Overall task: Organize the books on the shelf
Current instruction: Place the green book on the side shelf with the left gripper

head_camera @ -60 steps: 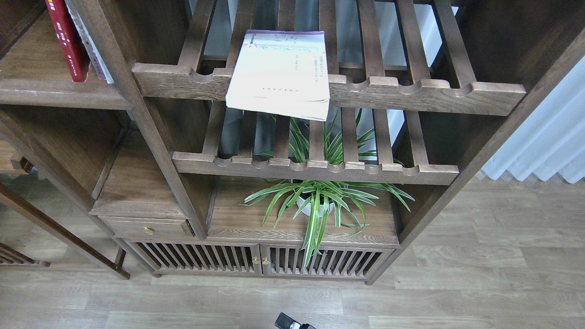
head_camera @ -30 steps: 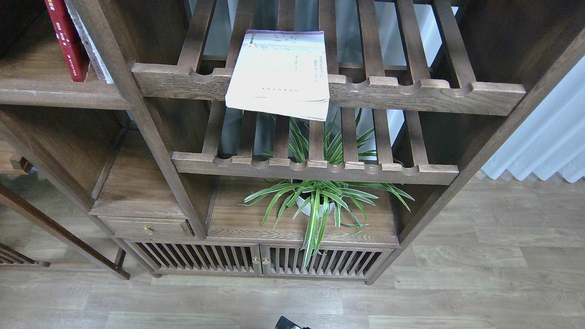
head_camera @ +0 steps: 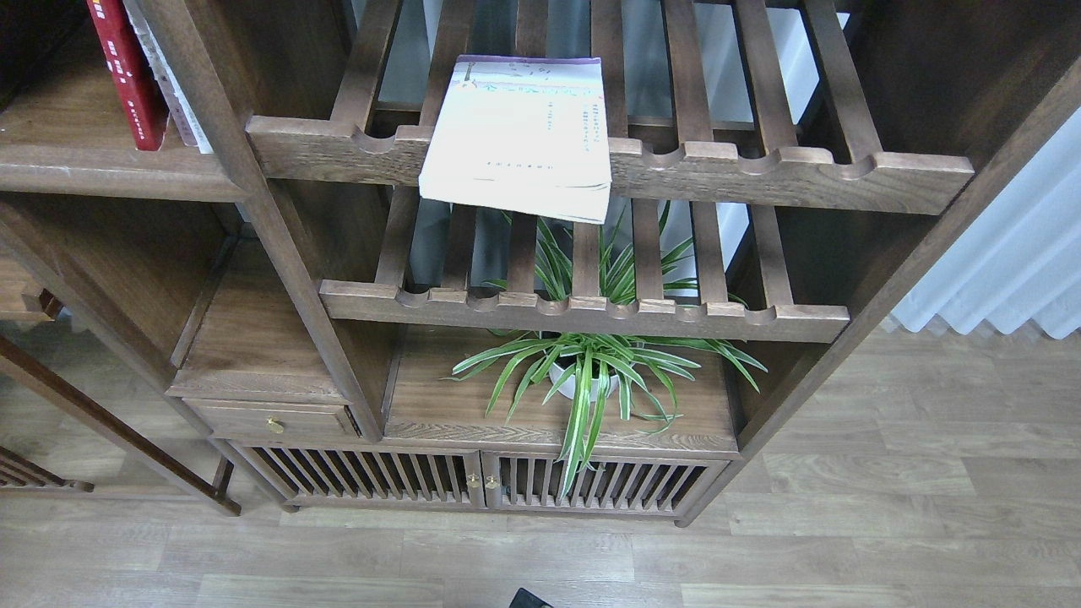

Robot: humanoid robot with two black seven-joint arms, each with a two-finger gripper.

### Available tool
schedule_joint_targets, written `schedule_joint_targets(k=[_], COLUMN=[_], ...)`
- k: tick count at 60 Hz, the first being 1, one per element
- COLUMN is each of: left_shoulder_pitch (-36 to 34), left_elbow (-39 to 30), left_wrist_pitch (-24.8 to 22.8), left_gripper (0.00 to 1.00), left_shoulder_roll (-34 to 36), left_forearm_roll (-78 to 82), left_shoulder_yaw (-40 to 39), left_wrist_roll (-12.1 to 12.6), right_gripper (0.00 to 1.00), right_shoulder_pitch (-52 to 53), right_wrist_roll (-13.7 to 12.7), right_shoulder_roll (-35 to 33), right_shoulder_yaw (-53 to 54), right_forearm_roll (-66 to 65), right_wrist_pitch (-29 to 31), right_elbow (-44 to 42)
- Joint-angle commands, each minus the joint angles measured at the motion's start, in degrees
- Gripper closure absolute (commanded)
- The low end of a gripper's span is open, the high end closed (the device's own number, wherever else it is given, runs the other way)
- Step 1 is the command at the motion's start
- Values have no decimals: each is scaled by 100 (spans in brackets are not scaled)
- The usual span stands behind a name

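Note:
A thin white book (head_camera: 517, 135) with a purple top strip lies flat on the upper slatted rack (head_camera: 760, 173), its near end hanging over the notched front rail. On the plank shelf (head_camera: 93, 165) at upper left a red book (head_camera: 127, 72) stands upright, with a paler book (head_camera: 169, 80) leaning beside it. A small black part (head_camera: 528, 600) shows at the bottom edge; I cannot tell which arm it belongs to. Neither gripper shows in full.
A second slatted rack (head_camera: 583, 317) lies below the first. A potted spider plant (head_camera: 587, 376) stands on the lower board, above slatted cabinet doors (head_camera: 481, 481). A small drawer (head_camera: 270, 420) is at left. White curtains (head_camera: 1005, 262) hang at right, over the wooden floor.
The black part at the bottom edge has sunk lower, almost out of the view. The books have not moved.

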Motion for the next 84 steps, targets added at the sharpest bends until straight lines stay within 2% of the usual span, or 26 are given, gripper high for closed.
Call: schedule_joint_targets(k=[1, 7, 10, 13, 19, 20, 30, 45, 53, 76, 84], left_shoulder_pitch=[-32, -24, -6, 29, 187, 396, 793, 1268, 1347, 1673, 1699], left_elbow=[47, 47, 38, 20, -32, -93, -234, -569, -560, -841, -868], left_wrist_pitch=[0, 0, 0, 0, 0, 0, 0, 0, 0, 0, 0], left_gripper=[95, 93, 89, 77, 71, 68, 68, 67, 68, 67, 66], left_shoulder_roll=[-122, -157, -219, -341, -368, -368, -254, -298, -298, -324, -325], left_forearm_roll=[-24, -51, -86, -173, -411, -794, -1509, -1580, -1598, -2063, -2116], left_shoulder_yaw=[73, 143, 178, 187, 108, 38, -120, -762, -832, -1096, -1122], left_wrist_roll=[-12, -30, -38, -65, -126, -152, -170, -223, -390, -416, -504], right_gripper=[1, 1, 1, 1, 1, 1, 1, 1, 1, 1, 1], right_shoulder_pitch=[-1, -1, -2, -10, -10, -2, 7, 42, 42, 34, 34], right_wrist_roll=[0, 0, 0, 0, 0, 0, 9, 9, 9, 9, 9], right_shoulder_roll=[5, -4, -4, -4, -4, -13, 5, 5, 5, 22, 84], right_shoulder_yaw=[-2, -2, -2, 6, 6, 15, 24, 24, 24, 24, 24], right_forearm_roll=[-3, -3, 6, -3, -3, -3, 14, 14, 14, 6, 6], right_wrist_pitch=[1, 1, 1, 1, 1, 1, 1, 1, 1, 1, 1], right_elbow=[-1, -1, -1, -1, -1, -1, -1, -1, -1, -1, -1])
